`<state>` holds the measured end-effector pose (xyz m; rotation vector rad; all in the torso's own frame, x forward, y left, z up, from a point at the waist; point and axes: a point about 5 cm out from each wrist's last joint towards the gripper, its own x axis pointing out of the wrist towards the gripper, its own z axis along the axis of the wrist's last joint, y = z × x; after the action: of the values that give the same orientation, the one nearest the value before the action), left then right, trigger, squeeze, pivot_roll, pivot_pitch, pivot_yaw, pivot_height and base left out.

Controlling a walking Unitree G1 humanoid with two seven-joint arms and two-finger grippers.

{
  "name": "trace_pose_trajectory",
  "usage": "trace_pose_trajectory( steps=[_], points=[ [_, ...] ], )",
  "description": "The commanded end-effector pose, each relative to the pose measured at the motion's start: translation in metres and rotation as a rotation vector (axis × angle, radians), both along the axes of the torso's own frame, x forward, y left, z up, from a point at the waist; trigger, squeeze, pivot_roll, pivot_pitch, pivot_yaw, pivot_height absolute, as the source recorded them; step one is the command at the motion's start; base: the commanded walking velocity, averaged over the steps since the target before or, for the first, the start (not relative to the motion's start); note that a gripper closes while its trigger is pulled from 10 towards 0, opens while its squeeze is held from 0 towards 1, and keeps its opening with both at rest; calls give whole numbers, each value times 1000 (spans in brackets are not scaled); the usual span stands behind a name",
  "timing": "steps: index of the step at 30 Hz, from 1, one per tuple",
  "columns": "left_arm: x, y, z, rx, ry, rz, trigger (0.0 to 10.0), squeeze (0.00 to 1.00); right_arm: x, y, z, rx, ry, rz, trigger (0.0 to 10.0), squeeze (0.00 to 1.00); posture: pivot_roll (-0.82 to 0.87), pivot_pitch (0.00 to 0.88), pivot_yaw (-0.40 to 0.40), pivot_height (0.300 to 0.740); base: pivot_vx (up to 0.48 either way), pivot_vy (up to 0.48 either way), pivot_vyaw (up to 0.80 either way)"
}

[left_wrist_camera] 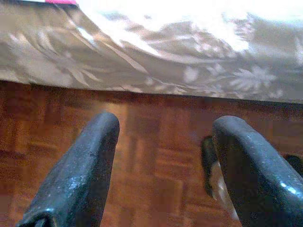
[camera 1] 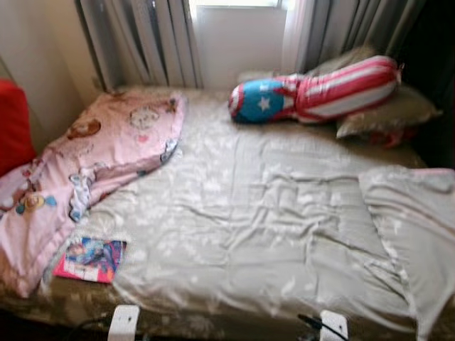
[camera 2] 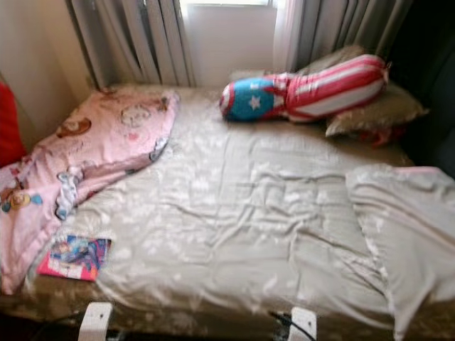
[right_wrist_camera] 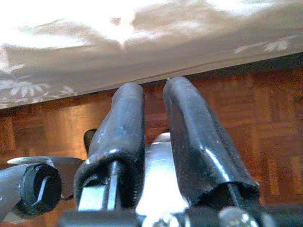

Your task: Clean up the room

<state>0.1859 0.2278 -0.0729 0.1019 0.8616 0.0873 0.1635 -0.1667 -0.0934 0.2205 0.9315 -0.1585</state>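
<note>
A bed with a crumpled beige flowered sheet (camera 1: pixel 249 213) stretches ahead of me. A pink cartoon-print blanket (camera 1: pixel 106 149) lies bunched along its left side. A colourful book (camera 1: pixel 91 259) rests flat near the front left corner. At the head of the bed a red, white and blue bolster with a star (camera 1: pixel 320 89) lies across a beige pillow (camera 1: pixel 387 110). A pale grey cover (camera 1: pixel 412 220) droops over the right edge. My left gripper (left_wrist_camera: pixel 165 127) hangs open above the wooden floor (left_wrist_camera: pixel 156 156), below the sheet's overhang. My right gripper (right_wrist_camera: pixel 154 90) is partly open and empty, also low beside the bed.
A red cushion (camera 1: pixel 13 124) stands at the far left against the wall. Grey curtains (camera 1: pixel 142 35) and a bright window back the bed. The parquet floor runs under the bed's front edge. White parts of my arms (camera 1: pixel 124 323) show at the bottom.
</note>
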Motion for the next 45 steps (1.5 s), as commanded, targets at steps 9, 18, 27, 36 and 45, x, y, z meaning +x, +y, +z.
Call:
trace_pose_trajectory(
  steps=[9,18,27,36,45],
  points=[
    [-1,-6,-2,-14,13,-2,10000,0,-3,-8,-1,-20,4,-15,10000,0,35,0,13,740,0,480,0],
    [-1,-6,-2,-13,14,-3,10000,0,-4,-8,-1,-12,1,-29,10000,0,35,0,14,740,0,480,0],
    [-1,-6,-2,-12,15,-4,10000,0,-4,-7,-1,-14,9,-14,10000,0,35,0,15,740,0,480,0],
    [-1,-6,-2,-12,14,-3,10000,0,-5,-7,-1,-14,11,-10,10000,0,37,0,13,740,0,480,0],
    [-1,-6,-2,-14,13,1,10000,0,-4,-6,-1,-16,11,-2,10000,0,36,0,12,740,0,480,0]
  ],
)
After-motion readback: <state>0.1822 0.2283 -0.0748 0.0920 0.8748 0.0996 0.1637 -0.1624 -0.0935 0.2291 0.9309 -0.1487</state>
